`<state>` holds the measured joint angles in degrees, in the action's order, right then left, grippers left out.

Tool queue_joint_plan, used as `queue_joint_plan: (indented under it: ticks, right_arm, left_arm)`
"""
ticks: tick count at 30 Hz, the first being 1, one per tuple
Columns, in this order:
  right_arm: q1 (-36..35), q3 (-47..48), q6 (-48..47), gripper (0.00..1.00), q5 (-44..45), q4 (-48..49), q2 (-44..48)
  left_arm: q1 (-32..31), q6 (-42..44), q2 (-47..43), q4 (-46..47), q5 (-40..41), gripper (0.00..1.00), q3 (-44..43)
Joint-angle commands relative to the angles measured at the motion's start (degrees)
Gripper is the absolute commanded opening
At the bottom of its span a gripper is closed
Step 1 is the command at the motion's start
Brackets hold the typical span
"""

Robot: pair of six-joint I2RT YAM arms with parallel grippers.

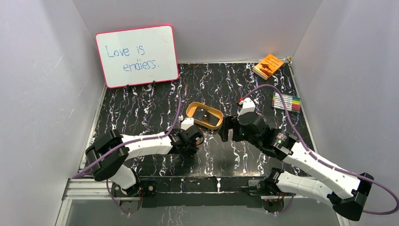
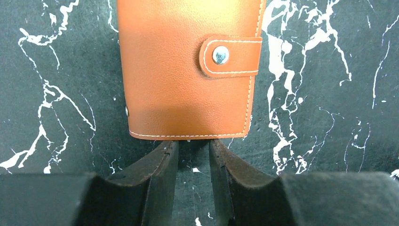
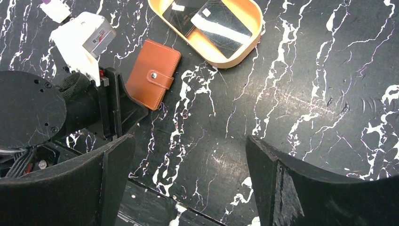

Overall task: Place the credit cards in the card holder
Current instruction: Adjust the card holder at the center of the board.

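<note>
Spanning the floor of the cell, the black marbled table (image 1: pixel 141 108) carries the task's things near its middle, where either arm can reach them. The left gripper (image 2: pixel 193 143) sits low at the near short edge of the card holder (image 2: pixel 183 70), its fingers slightly parted with only bare table showing between them. It grips nothing, and the tips look to be just at the leather's edge, though contact cannot be told. This reads as lining up to pin or pinch the holder so that it can be opened. The right gripper (image 3: pixel 188 141) hangs above the table with its jaws spread wide and empty, looking down on both containers, probably waiting to work the flap or fetch a card.

The tan oval tray (image 3: pixel 207 47) lies just beyond the card holder and apart from it; in it lie both credit cards, a black card (image 3: pixel 181 14) and a glossy card (image 3: pixel 221 26) that shines pale in the light, overlapping at one edge. The card holder lies flat and folded shut, its strap tab (image 2: pixel 235 56) buttoned down by the metal snap (image 2: pixel 220 55). Whether anything is inside cannot be seen, and no card has been moved into it yet.
</note>
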<state>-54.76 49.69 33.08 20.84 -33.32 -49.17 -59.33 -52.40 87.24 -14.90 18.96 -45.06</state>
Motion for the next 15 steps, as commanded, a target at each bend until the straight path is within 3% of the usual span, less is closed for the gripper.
queue_joint_plan:
  ticks: [1,6,15]
  right_arm:
    - [-0.08,0.70,0.76,0.95,1.21,0.46,0.43]
    - [-0.06,0.89,0.78,0.95,1.46,0.06,0.36]
    - [-0.08,1.20,2.14,0.98,1.90,0.36,-0.40]
  left_arm:
    - [0.36,1.78,1.88,-0.26,1.11,0.30,-0.53]
    - [0.36,2.61,2.29,-0.32,0.78,0.31,-1.08]
    - [0.36,2.51,-7.30,-4.45,0.39,0.52,0.21]
